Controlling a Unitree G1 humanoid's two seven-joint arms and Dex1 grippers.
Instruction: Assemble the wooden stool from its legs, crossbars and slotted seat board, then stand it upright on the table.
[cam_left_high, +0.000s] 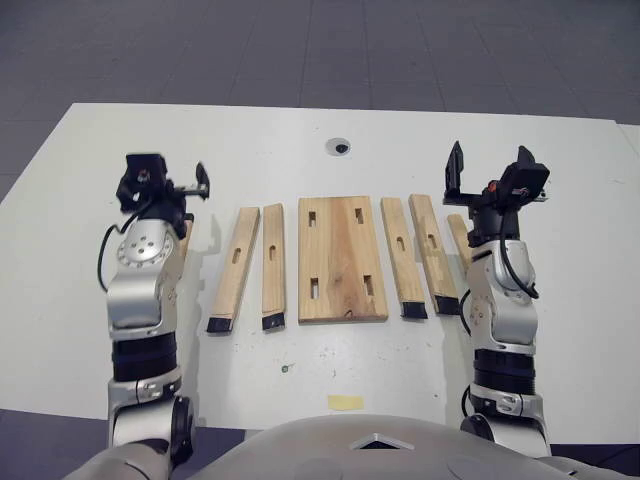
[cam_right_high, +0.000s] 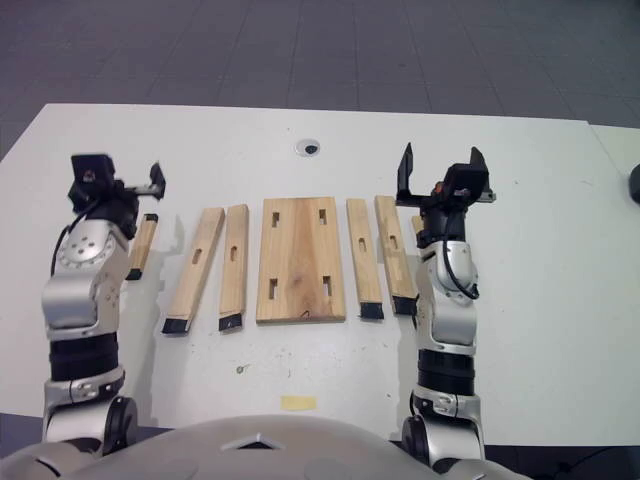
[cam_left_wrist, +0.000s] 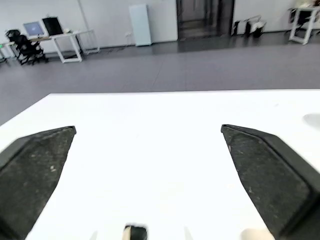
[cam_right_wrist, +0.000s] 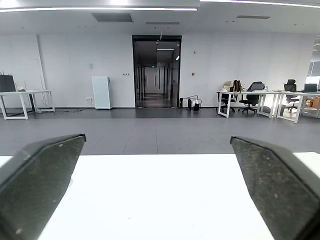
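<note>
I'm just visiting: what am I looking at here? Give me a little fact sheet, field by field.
Surface: white table
Centre: seat board, flat, four slots
Beside it: left legs and right legs, two each, lying flat, black-tipped
By left arm: crossbar, flat
Left gripper: fingers open, empty, above table
Right gripper: fingers open, empty, above table
Assembly: not started

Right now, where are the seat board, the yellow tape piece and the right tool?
seat board (cam_left_high: 341, 258), left eye view, middle between slots.
yellow tape piece (cam_left_high: 345, 402), left eye view, its centre.
right tool (cam_left_high: 490, 150), left eye view, between fingertips.
</note>
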